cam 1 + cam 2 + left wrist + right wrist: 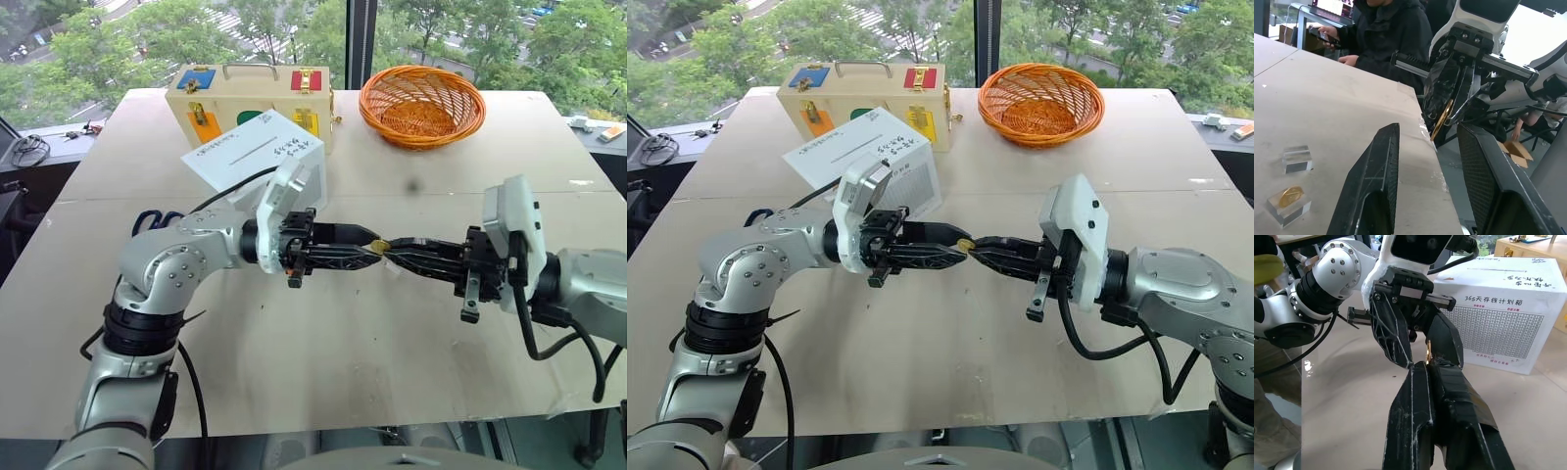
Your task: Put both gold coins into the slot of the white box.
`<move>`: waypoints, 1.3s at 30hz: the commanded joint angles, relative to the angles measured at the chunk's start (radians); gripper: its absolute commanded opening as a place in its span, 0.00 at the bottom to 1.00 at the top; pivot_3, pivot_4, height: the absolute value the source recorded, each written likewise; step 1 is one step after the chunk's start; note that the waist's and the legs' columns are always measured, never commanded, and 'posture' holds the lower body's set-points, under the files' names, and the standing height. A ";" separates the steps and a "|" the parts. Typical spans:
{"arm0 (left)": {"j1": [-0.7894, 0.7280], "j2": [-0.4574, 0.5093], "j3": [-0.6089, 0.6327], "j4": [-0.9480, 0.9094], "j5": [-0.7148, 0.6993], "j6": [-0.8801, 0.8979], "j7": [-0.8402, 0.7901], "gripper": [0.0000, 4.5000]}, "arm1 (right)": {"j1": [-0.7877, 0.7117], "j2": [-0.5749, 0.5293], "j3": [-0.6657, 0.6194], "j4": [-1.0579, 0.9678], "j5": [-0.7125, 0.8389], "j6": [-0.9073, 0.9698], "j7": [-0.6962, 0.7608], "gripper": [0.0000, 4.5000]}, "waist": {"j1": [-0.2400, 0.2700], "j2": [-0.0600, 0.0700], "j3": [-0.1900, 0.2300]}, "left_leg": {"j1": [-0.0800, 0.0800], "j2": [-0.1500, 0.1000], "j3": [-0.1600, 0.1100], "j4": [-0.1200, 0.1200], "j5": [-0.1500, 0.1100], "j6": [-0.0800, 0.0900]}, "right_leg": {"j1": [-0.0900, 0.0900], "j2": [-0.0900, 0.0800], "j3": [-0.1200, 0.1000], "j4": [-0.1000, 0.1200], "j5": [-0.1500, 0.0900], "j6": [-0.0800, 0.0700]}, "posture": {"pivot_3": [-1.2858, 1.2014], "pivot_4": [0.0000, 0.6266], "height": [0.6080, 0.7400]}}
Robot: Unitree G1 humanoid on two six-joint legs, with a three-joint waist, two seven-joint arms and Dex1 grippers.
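1. Above the worktop point(323, 372), one gold coin point(378, 246) sits between the tips of the left end effector point(364, 251) and the right end effector point(390, 248), both level and facing each other
2. Held coin stands on edge
3. Right end effector: pressed together on the coin. Left end effector: spread about the coin's rim
4. Second gold coin point(1290, 196) lies flat on a clear holder point(1288, 208); white box point(260, 157) stands behind the left arm

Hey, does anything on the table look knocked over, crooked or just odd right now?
The white box sits skewed to the table edges, its slot face tipped upward. Otherwise nothing looks spilled or damaged: one gold coin rests on its clear holder, beside another clear holder.
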 commanded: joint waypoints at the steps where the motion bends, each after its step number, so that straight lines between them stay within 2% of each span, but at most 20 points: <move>1: -0.016 -0.009 0.012 -0.008 -0.008 -0.012 -0.019 0.24 | -0.016 -0.016 0.003 -0.008 0.026 -0.034 -0.008 0.00 | 0.000 0.000 0.000 | 0.000 0.000 0.000 0.000 0.000 0.000 | 0.000 0.000 0.000 0.000 0.000 0.000 | 0.52 0.24 1.00; 3: -0.016 -0.012 0.013 -0.008 -0.011 -0.008 -0.024 0.03 | -0.017 -0.023 0.007 -0.009 0.035 -0.039 -0.010 0.00 | 0.000 0.000 0.000 | 0.000 0.000 0.000 0.000 0.000 0.000 | 0.000 0.000 0.000 0.000 0.000 0.000 | 0.52 0.24 1.00; 4: -0.016 -0.013 0.014 -0.008 -0.012 -0.007 -0.026 0.01 | -0.018 -0.026 0.009 -0.008 0.039 -0.042 -0.011 0.00 | 0.000 0.000 0.000 | 0.000 0.000 0.000 0.000 0.000 0.000 | 0.000 0.000 0.000 0.000 0.000 0.000 | 0.52 0.24 1.00; 16: -0.015 -0.020 0.040 -0.009 -0.047 0.012 -0.041 0.01 | 0.018 -0.059 0.010 -0.011 0.098 -0.089 -0.004 0.00 | 0.000 0.000 0.000 | -0.001 0.000 -0.001 0.000 0.000 0.000 | 0.000 0.000 0.000 0.000 0.000 0.000 | 0.52 0.24 1.00; 17: -0.020 -0.020 0.053 -0.003 -0.058 0.022 -0.030 0.00 | 0.023 -0.059 0.005 -0.006 0.094 -0.096 -0.004 0.13 | 0.000 0.000 0.000 | -0.001 0.000 -0.001 0.000 0.000 0.000 | 0.000 0.000 0.000 -0.001 0.000 0.000 | 0.52 0.24 1.00; 18: -0.025 -0.019 0.067 0.002 -0.070 0.030 -0.020 0.00 | 0.028 -0.061 0.001 -0.002 0.090 -0.102 -0.002 0.14 | 0.000 0.000 0.000 | -0.001 0.000 -0.001 0.000 0.000 0.000 | 0.000 0.000 -0.001 -0.001 0.000 0.000 | 0.52 0.24 1.00; 19: -0.030 -0.013 0.083 0.007 -0.082 0.041 -0.009 0.00 | 0.034 -0.066 -0.006 0.000 0.080 -0.108 0.000 0.19 | 0.000 0.000 0.000 | -0.001 0.000 -0.001 0.000 0.000 0.000 | 0.000 0.000 -0.001 -0.001 0.000 0.000 | 0.52 0.24 1.00; 26: -0.089 0.064 0.255 0.064 -0.232 0.176 0.152 0.00 | 0.093 -0.113 -0.067 0.004 -0.077 -0.176 0.004 0.95 | 0.000 -0.002 0.002 | -0.001 0.000 -0.002 0.000 0.000 0.000 | 0.000 0.000 -0.002 0.000 -0.002 0.003 | 0.52 0.24 1.00; 27: -0.116 0.097 0.285 0.098 -0.227 0.191 0.183 0.00 | 0.110 -0.121 -0.090 -0.001 -0.106 -0.197 0.020 0.95 | 0.000 -0.002 0.002 | -0.001 0.000 -0.002 0.000 0.000 0.000 | 0.000 0.000 -0.002 -0.001 -0.002 0.003 | 0.52 0.24 1.00; 29: -0.170 0.177 0.309 0.170 -0.130 0.153 0.204 0.00 | 0.124 -0.132 -0.126 -0.012 -0.141 -0.229 0.037 0.95 | 0.002 -0.005 0.005 | -0.002 0.000 -0.003 0.000 0.000 0.000 | -0.001 0.000 -0.003 -0.001 -0.002 0.003 | 0.52 0.24 1.00; 31: -0.222 0.273 0.273 0.263 -0.009 0.102 0.179 0.00 | 0.131 -0.143 -0.144 -0.024 -0.164 -0.253 0.056 0.95 | 0.000 -0.006 0.005 | -0.006 0.000 -0.004 0.001 0.000 0.000 | -0.004 0.001 -0.005 0.000 -0.002 0.003 | 0.52 0.24 1.00; 33: -0.282 0.341 0.209 0.391 0.136 0.000 0.141 0.00 | 0.118 -0.137 -0.151 -0.020 -0.173 -0.271 0.046 0.95 | 0.001 -0.005 0.005 | -0.007 0.000 -0.003 0.001 0.000 0.000 | -0.006 0.001 -0.005 0.000 -0.001 0.002 | 0.52 0.24 1.00; 36: -0.407 0.394 0.072 0.582 0.297 -0.048 0.036 0.00 | 0.095 -0.127 -0.123 -0.012 -0.208 -0.294 0.041 0.95 | 0.004 -0.005 0.005 | -0.009 -0.001 -0.001 0.001 0.000 0.000 | -0.006 0.000 -0.007 0.000 0.000 0.000 | 0.52 0.24 1.00; 39: -0.530 0.383 -0.052 0.737 0.430 -0.068 -0.055 0.00 | 0.091 -0.117 -0.091 -0.008 -0.250 -0.309 0.045 0.95 | 0.017 -0.006 0.006 | -0.012 -0.001 -0.002 0.001 0.000 0.000 | -0.008 -0.001 -0.009 -0.002 0.000 0.000 | 0.52 0.24 1.00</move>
